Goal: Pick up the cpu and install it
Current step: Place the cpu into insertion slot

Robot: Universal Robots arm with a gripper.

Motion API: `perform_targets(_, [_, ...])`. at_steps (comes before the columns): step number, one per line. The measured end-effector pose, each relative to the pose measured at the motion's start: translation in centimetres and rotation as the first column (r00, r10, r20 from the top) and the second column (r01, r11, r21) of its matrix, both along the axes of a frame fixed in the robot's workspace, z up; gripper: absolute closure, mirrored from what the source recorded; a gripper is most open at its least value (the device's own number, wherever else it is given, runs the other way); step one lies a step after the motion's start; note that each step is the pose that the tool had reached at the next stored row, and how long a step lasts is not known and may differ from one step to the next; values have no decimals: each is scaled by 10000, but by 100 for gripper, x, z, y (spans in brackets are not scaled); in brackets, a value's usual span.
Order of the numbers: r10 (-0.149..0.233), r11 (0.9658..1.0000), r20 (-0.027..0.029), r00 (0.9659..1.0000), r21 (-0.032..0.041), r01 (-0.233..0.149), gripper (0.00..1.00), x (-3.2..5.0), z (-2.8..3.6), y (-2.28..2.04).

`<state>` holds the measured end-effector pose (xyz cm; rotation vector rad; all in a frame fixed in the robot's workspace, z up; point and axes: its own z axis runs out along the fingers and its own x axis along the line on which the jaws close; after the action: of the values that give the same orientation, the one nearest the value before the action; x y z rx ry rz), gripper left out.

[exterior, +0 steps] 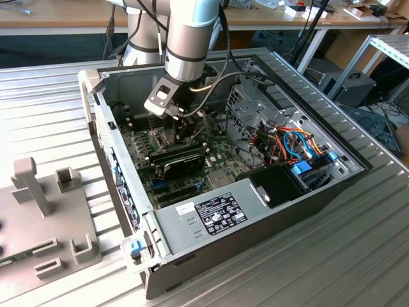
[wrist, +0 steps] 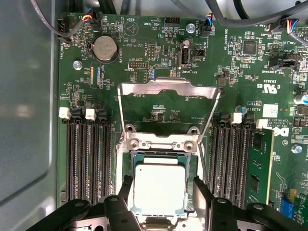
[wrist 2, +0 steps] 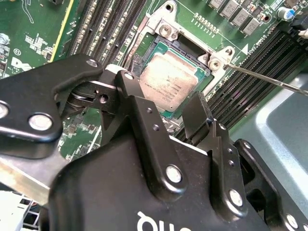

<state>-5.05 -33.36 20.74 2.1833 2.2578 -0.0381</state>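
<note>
Print stands in several places, but most of it is too small to make out. In the exterior view, a black label [exterior: 220, 214] with white lines of print and some round signs lies on the grey power supply [exterior: 176, 227]. A smaller white sticker [exterior: 185, 208] is just beside it. In the first wrist view, the green motherboard [wrist: 159, 103] carries small white lettering next to its connectors and slots. The cpu [wrist: 159, 185] has faint marks on its metal top, too weak to read. In the second wrist view, white letters, cut by the picture's edge, stand on the black housing of the gripper [wrist 2: 158, 89].
</note>
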Motion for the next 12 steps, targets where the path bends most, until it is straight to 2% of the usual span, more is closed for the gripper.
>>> perform_targets(3, [0, 10000, 1, 10000, 0, 0, 41, 0, 2, 0])
perform_targets(5, [0, 10000, 1, 10000, 0, 0, 53, 0, 4, 0])
perform_targets(6, [0, 10000, 0, 10000, 1, 0, 53, 0, 4, 0])
perform_targets(7, [0, 10000, 0, 10000, 0, 0, 60, 0, 5, 0])
perform_targets(12, [0, 10000, 0, 10000, 0, 0, 60, 0, 8, 0])
